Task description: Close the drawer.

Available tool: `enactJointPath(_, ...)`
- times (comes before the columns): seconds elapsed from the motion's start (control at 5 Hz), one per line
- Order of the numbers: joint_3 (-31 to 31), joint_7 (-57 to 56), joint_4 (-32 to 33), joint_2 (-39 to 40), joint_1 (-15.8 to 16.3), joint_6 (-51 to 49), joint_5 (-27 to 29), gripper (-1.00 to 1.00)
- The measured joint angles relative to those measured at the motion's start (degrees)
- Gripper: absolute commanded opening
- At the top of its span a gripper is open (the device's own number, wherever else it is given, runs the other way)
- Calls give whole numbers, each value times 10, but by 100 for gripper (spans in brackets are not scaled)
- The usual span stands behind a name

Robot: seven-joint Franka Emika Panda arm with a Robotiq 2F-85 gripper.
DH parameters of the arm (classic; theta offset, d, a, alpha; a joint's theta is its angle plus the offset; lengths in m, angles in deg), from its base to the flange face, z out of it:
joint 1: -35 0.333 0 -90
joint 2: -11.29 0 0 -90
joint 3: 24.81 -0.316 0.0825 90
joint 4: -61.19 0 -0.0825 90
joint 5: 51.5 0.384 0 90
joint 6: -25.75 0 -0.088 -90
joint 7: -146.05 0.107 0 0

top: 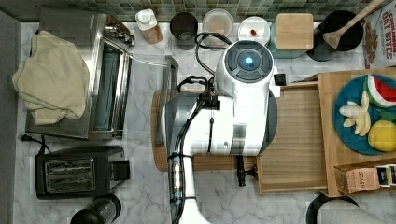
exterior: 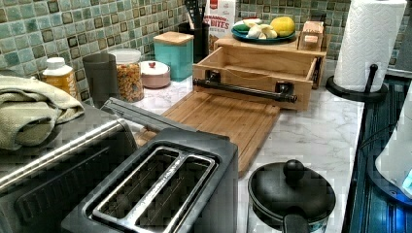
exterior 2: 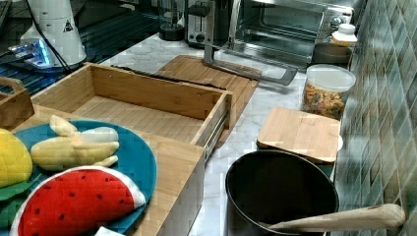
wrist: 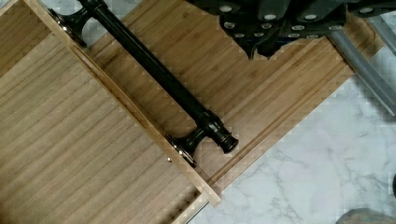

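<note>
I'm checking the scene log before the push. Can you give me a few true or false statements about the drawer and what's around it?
1. The drawer is pulled out. True.
2. Its handle is a black bar. True.
3. The drawer holds a banana. False: it is empty; the toy banana lies on the blue plate on the top.
4. The gripper holds the handle. False: in the wrist view it is over the cutting board, apart from the handle.
5. The paper towel roll lies on its side. False: it stands upright.
</note>
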Motion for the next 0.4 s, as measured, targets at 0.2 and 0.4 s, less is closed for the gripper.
enactJointPath(0.2, 1, -54, 6, 8, 0, 0, 8, -100)
enactJointPath(0.4, 1, -148, 34, 5, 3, 31, 7, -100)
